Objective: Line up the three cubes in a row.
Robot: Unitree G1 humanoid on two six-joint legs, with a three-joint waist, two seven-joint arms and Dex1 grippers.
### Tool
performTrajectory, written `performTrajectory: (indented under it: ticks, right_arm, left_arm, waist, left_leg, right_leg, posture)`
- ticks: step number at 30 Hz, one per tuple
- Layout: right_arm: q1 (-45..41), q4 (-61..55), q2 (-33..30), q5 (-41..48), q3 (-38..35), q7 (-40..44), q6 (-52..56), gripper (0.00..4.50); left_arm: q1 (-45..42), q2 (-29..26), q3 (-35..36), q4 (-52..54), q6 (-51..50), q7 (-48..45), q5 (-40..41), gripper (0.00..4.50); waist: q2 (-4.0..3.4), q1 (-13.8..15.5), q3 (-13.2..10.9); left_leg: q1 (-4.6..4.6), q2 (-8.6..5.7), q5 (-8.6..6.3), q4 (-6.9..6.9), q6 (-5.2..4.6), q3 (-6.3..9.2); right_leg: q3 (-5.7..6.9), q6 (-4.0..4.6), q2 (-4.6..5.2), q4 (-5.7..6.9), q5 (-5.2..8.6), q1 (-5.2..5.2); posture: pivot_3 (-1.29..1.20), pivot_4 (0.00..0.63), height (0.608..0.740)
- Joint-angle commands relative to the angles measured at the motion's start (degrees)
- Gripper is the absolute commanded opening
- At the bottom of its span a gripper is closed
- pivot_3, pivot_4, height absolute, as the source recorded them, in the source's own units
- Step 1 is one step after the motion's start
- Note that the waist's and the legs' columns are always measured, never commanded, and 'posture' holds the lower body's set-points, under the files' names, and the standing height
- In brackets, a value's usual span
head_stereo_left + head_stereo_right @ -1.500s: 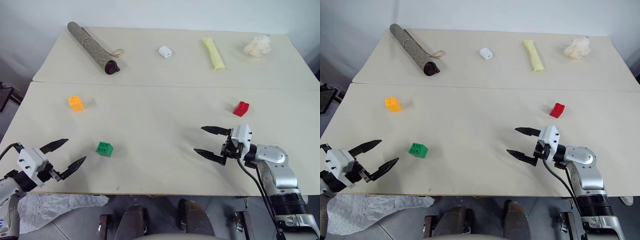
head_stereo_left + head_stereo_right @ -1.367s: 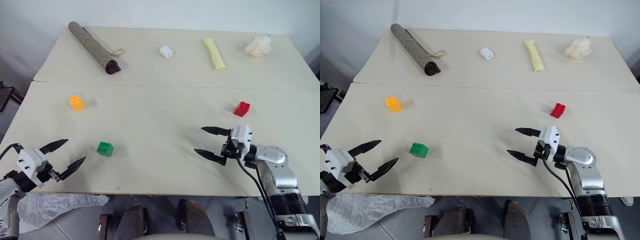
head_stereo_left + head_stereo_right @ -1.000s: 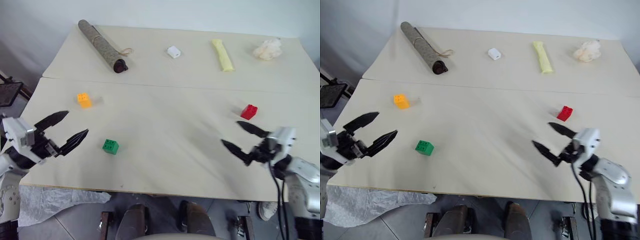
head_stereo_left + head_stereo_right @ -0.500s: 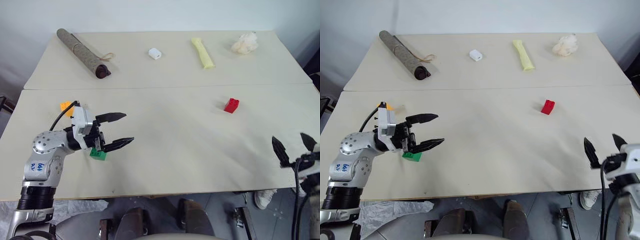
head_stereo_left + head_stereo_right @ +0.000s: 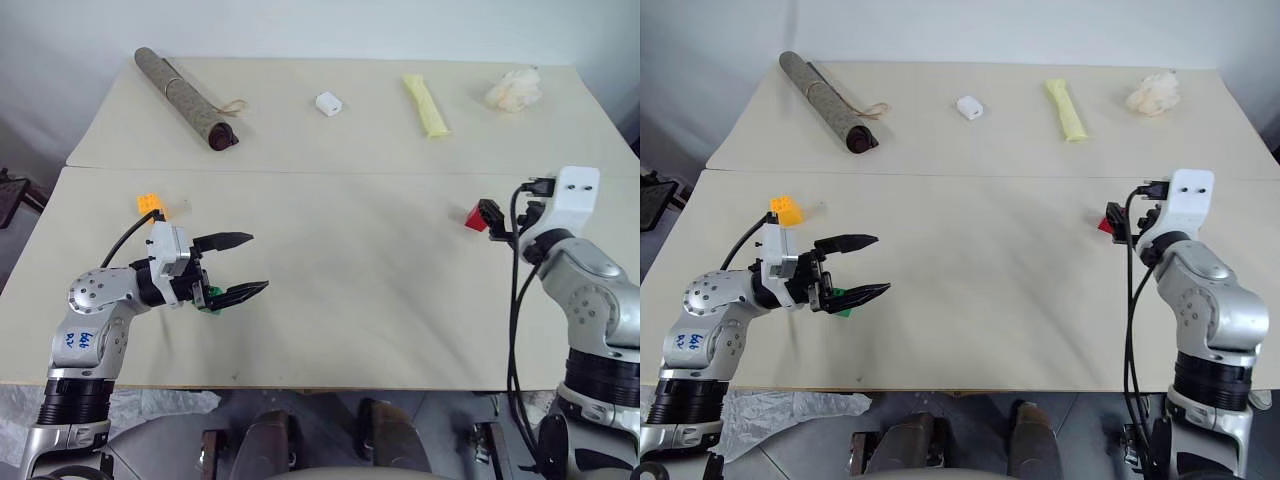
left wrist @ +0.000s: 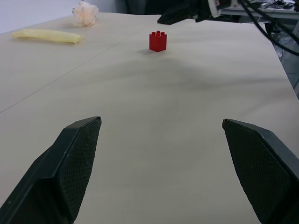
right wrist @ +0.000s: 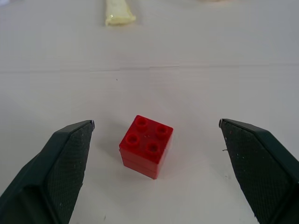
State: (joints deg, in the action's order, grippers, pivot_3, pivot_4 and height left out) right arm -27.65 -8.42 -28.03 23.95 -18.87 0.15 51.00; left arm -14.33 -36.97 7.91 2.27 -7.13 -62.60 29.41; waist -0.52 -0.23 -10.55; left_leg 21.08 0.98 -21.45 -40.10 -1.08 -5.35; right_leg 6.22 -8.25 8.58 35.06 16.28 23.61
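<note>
A: Illumination status?
B: Bright, even and diffuse over the cream matte table; no glare.
A: Shadows?
B: Soft and faint; a pale one lies beside the small red studded plastic cube.
A: Focus?
B: Head views sharp. Right wrist view: far background slightly soft.

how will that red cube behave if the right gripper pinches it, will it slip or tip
The red cube looks like stiff glossy plastic, so probably light and somewhat slippery. Squat with flat sides, it should slide rather than tip. The right gripper has open jaws either side.
</note>
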Motion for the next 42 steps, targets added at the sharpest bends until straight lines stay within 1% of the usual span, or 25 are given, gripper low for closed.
performTrajectory:
  ticks: [1, 10, 13, 15, 17, 20, 21, 23, 24, 25, 26, 27, 29, 31, 32, 34, 36, 37, 41, 42]
  right_arm:
    - [-2.21, 3.04, 1.65, -3.34, 1.09, -2.24, -1.72, 4.50]
    - [-5.46, 9.59, 7.33, -7.38, 2.28, -4.52, -6.13, 4.50]
    - [-6.22, 10.63, 8.57, -8.07, 2.38, -4.79, -7.17, 3.90]
    - [-6.35, 10.86, 8.57, -8.30, 2.58, -4.31, -7.28, 3.32]
    - [-6.57, 11.39, 8.15, -8.75, 3.16, -3.37, -8.11, 2.52]
    - [-7.19, 12.66, 6.69, -9.01, 4.40, 0.01, -8.14, 1.58]
    - [-7.49, 13.18, 5.67, -8.73, 4.94, 2.04, -7.47, 1.46]
    - [-8.11, 14.13, 3.40, -8.12, 6.12, 6.33, -6.35, 1.47]
    - [-8.67, 14.21, -0.65, -6.92, 10.29, 16.00, -5.92, 1.47]
    - [-9.22, 14.50, -3.52, -6.20, 13.37, 23.14, -5.80, 1.47]
    - [-9.61, 13.74, -7.04, -4.42, 16.86, 34.86, -8.91, 1.47]
    - [-10.11, 13.65, -9.34, -3.29, 19.14, 42.93, -11.49, 1.47]
    - [-11.81, 15.60, -11.39, -1.76, 21.49, 55.83, -18.46, 1.47]
    - [-14.45, 21.03, -11.84, -2.77, 24.57, 66.49, -25.53, 1.47]
    - [-15.81, 24.20, -12.00, -4.37, 26.61, 70.49, -28.65, 1.47]
    - [-18.29, 31.15, -11.56, -8.61, 30.26, 75.91, -37.01, 1.47]
    - [-20.37, 38.22, -9.91, -11.59, 32.10, 79.77, -47.59, 1.47]
    - [-21.57, 41.76, -8.70, -11.90, 32.24, 81.71, -50.85, 1.47]
    - [-26.03, 54.06, -5.15, -13.27, 32.91, 89.89, -58.32, 1.47]
    - [-26.82, 56.70, -4.80, -14.58, 33.26, 90.33, -60.92, 1.47]
  left_arm:
    - [0.81, -0.15, 0.59, 3.18, 0.39, 0.74, -0.15, 4.38]
    - [1.57, -0.42, 1.32, 4.18, 0.22, 2.04, -0.25, 4.38]
    - [1.52, -0.30, 1.13, 4.49, 0.19, 2.43, -0.34, 4.50]
    - [1.47, -0.36, 1.31, 4.44, 0.32, 2.67, -0.45, 4.50]
    - [1.44, -0.45, 1.52, 4.35, 0.38, 2.88, -0.44, 4.50]
    - [1.75, -0.78, 1.91, 4.32, 0.52, 2.85, -0.39, 4.50]
    - [1.88, -0.92, 2.14, 4.31, 0.60, 2.90, -0.46, 4.50]
    - [2.01, -1.14, 2.60, 4.33, 0.58, 3.09, -0.37, 4.50]
    - [2.23, -1.36, 3.04, 4.26, 0.59, 3.19, -0.28, 4.50]
    - [2.25, -1.47, 3.29, 4.08, 0.59, 3.24, -0.28, 4.50]
    - [2.68, -1.69, 3.67, 4.00, 0.74, 3.12, -0.30, 4.50]
    - [2.78, -1.82, 3.83, 3.79, 0.85, 3.03, -0.37, 4.50]
    - [3.07, -1.89, 4.18, 3.44, 0.99, 3.05, -0.51, 4.50]
    - [3.19, -1.78, 4.48, 3.09, 1.06, 3.43, -0.59, 4.50]
    - [3.31, -1.71, 4.57, 3.12, 1.10, 3.64, -0.62, 4.50]
    - [3.74, -1.56, 4.73, 3.65, 1.02, 4.17, -0.56, 4.50]
    - [4.46, -1.54, 4.99, 4.51, 0.86, 4.64, -0.36, 4.50]
    - [5.09, -1.56, 5.22, 5.18, 0.76, 4.95, -0.22, 4.50]
    - [7.99, -1.88, 6.84, 7.49, 0.28, 5.99, 0.39, 4.50]
    - [8.43, -1.92, 7.18, 7.80, 0.24, 6.19, 0.46, 4.50]
  waist:
    - [0.00, -0.14, 0.00]
    - [0.00, -0.95, 0.00]
    - [0.00, -1.45, 0.00]
    - [0.00, -1.53, 0.00]
    - [0.00, -1.50, 0.00]
    - [0.00, -1.53, 0.00]
    - [0.00, -1.53, 0.00]
    - [0.00, -1.55, 0.00]
    - [-0.01, -1.52, 0.00]
    - [-0.02, -1.51, -0.02]
    - [-0.02, -1.54, -0.02]
    - [-0.02, -1.52, -0.02]
    - [-0.02, -1.60, -0.02]
    - [-0.01, -1.74, -0.02]
    - [0.00, -1.70, -0.03]
    - [0.00, -1.69, -0.03]
    - [0.04, -1.40, -0.04]
    - [0.05, -1.35, -0.04]
    - [0.06, -1.86, -0.06]
    - [0.06, -1.98, -0.06]
  left_leg:
    - [0.08, 0.01, 0.00, 0.00, 0.00, -0.03]
    - [0.10, 0.02, 0.01, 0.03, 0.00, -0.01]
    - [0.10, 0.02, 0.01, 0.03, 0.01, 0.00]
    - [0.09, 0.03, 0.01, 0.04, 0.01, 0.00]
    - [0.09, 0.03, 0.01, 0.04, 0.01, 0.00]
    - [0.09, 0.03, 0.01, 0.04, 0.01, 0.00]
    - [0.09, 0.03, 0.01, 0.04, 0.01, -0.01]
    - [0.09, 0.03, 0.01, 0.04, 0.01, -0.01]
    - [0.09, 0.03, 0.01, 0.04, 0.01, -0.01]
    - [0.09, 0.03, 0.01, 0.03, 0.01, -0.01]
    - [0.10, 0.03, 0.02, 0.04, 0.00, -0.01]
    - [0.09, 0.03, 0.02, 0.05, 0.00, -0.01]
    - [0.08, 0.07, 0.01, 0.06, 0.00, 0.00]
    - [0.05, 0.08, 0.01, 0.05, 0.00, -0.02]
    - [0.04, 0.08, 0.01, 0.04, 0.00, -0.02]
    - [0.03, 0.07, 0.01, 0.01, 0.00, -0.02]
    - [0.04, 0.05, 0.01, 0.01, 0.00, 0.00]
    - [0.09, 0.03, 0.01, 0.01, 0.00, 0.05]
    - [0.09, 0.04, 0.01, -0.02, 0.00, 0.06]
    - [0.09, 0.05, 0.02, -0.01, 0.00, 0.07]
  right_leg:
    - [0.01, 0.00, -0.01, 0.00, 0.00, 0.07]
    - [0.06, -0.01, -0.03, -0.02, 0.00, 0.07]
    - [0.07, 0.00, -0.03, -0.02, 0.00, 0.07]
    - [0.07, -0.01, -0.03, -0.02, 0.00, 0.07]
    - [0.07, -0.01, -0.03, -0.02, 0.00, 0.07]
    - [0.07, -0.01, -0.03, -0.02, 0.00, 0.07]
    - [0.06, -0.01, -0.03, -0.02, 0.00, 0.07]
    - [0.07, -0.01, -0.03, -0.02, 0.00, 0.07]
    - [0.07, -0.01, -0.03, -0.03, 0.00, 0.07]
    - [0.07, -0.01, -0.03, -0.03, 0.00, 0.07]
    - [0.06, -0.01, -0.03, -0.07, 0.00, 0.07]
    - [0.07, -0.01, -0.03, -0.08, 0.00, 0.07]
    - [0.09, -0.01, -0.07, -0.15, 0.00, 0.06]
    - [0.09, -0.01, -0.08, -0.14, 0.00, 0.03]
    - [0.11, -0.01, -0.08, -0.13, 0.00, 0.01]
    - [0.11, -0.03, -0.07, -0.13, -0.01, -0.01]
    - [0.12, -0.03, -0.05, -0.13, -0.01, -0.01]
    - [0.19, -0.03, -0.02, -0.14, -0.01, -0.01]
    - [0.24, -0.03, -0.02, -0.14, -0.01, -0.02]
    - [0.25, -0.03, -0.02, -0.14, -0.01, -0.01]
  posture:
    - [0.00, 0.150, 0.740]
    - [0.00, 0.150, 0.740]
    - [0.00, 0.150, 0.740]
    - [0.00, 0.150, 0.740]
    - [0.00, 0.150, 0.740]
    - [0.00, 0.150, 0.740]
    - [0.00, 0.150, 0.740]
    - [0.00, 0.150, 0.740]
    - [0.00, 0.150, 0.740]
    - [0.00, 0.150, 0.740]
    - [0.00, 0.150, 0.740]
    - [0.00, 0.150, 0.740]
    - [0.00, 0.150, 0.740]
    - [0.00, 0.150, 0.740]
    - [0.00, 0.150, 0.740]
    - [0.00, 0.150, 0.740]
    - [0.00, 0.150, 0.740]
    - [0.00, 0.150, 0.740]
    - [0.00, 0.150, 0.740]
    - [0.00, 0.150, 0.740]
